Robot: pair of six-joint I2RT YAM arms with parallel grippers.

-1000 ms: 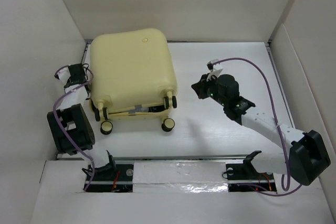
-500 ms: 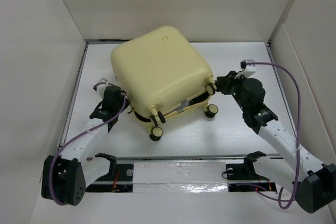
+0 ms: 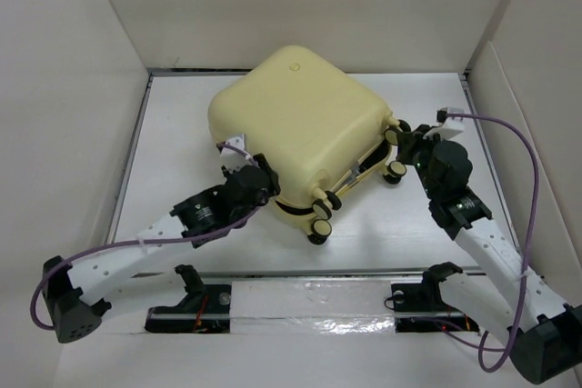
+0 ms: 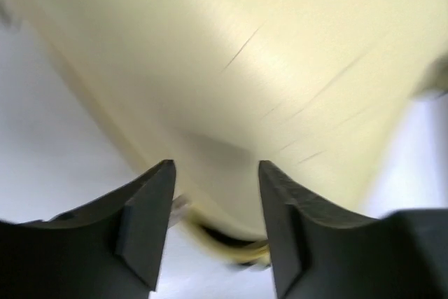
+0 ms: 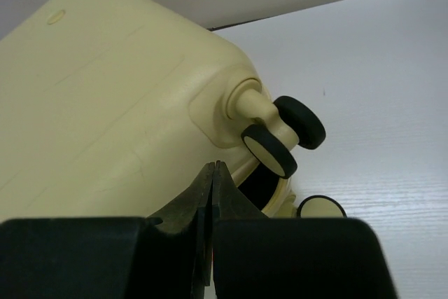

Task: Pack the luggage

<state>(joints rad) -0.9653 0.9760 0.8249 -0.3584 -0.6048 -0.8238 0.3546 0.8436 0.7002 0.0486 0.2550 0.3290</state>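
Observation:
The luggage (image 3: 296, 129) is a large pale yellow hard-shell suitcase lying on the white table, turned at an angle with its wheels (image 3: 320, 230) toward the front right. Its two shells stand slightly apart, with black lining showing in the gap (image 5: 269, 188). My left gripper (image 3: 257, 173) is open, its fingers (image 4: 150, 208) close against the suitcase's left front corner (image 4: 231, 89), holding nothing. My right gripper (image 3: 400, 141) is shut and empty, its tip (image 5: 213, 169) against the right side of the suitcase, beside a wheel pair (image 5: 283, 138).
White walls enclose the table on the left, back and right (image 3: 509, 88). A metal rail with foil tape (image 3: 309, 302) runs along the near edge between the arm bases. A white strip of table (image 3: 173, 134) lies to the left of the suitcase.
The suitcase has slid and turned to the right across the table. My left arm has swung in from the left to its front left corner. My right gripper has moved back right alongside the wheels.

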